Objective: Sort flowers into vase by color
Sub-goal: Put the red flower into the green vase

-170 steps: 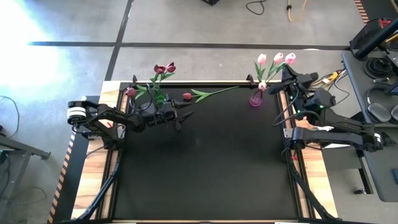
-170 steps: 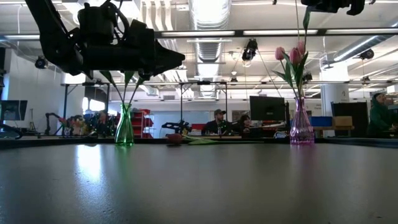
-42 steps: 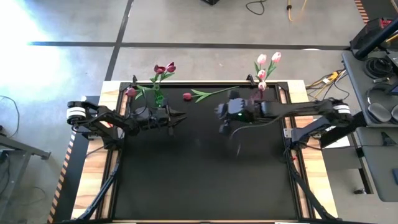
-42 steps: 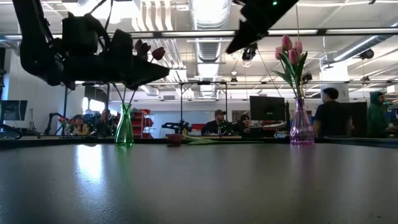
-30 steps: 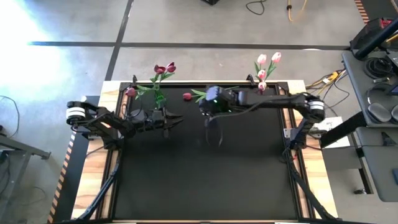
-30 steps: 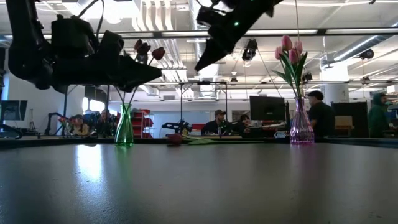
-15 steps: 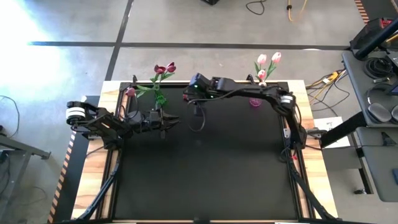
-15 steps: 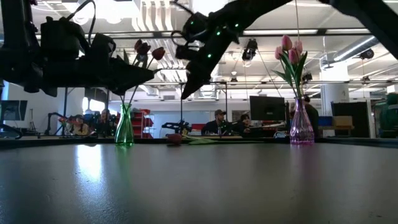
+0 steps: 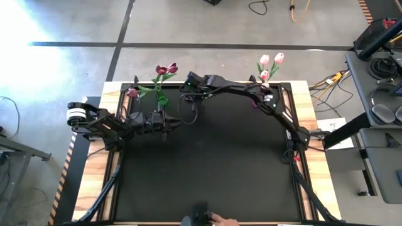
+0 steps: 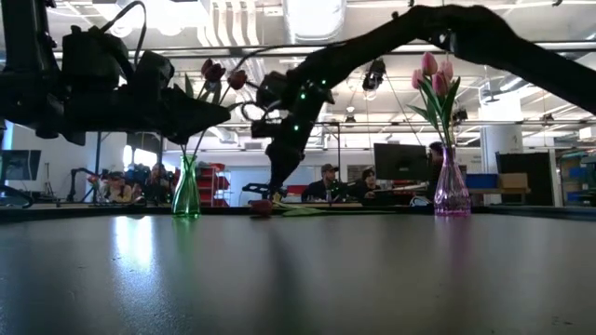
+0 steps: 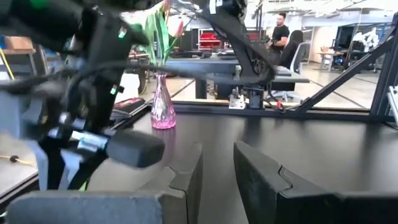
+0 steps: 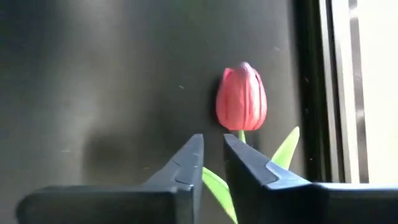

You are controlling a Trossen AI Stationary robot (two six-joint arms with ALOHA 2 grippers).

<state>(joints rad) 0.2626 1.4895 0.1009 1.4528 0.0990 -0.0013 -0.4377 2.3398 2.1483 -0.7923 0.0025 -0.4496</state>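
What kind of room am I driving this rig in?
Likely an open robotics lab or workshop: people at a monitor behind the table, exposed ceiling ducts, and another metal-framed bench nearby.

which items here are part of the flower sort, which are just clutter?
Job:
- red tulip lying on the mat, right gripper above it
- green vase with dark tulips
- pink vase with pink tulips

Clutter:
- headphones
- floor cables

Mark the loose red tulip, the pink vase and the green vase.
loose red tulip (image 12: 242, 98): right wrist view, on the flower head.
pink vase (image 10: 452, 193): low view, on the glass body.
green vase (image 10: 186, 194): low view, on the glass body.
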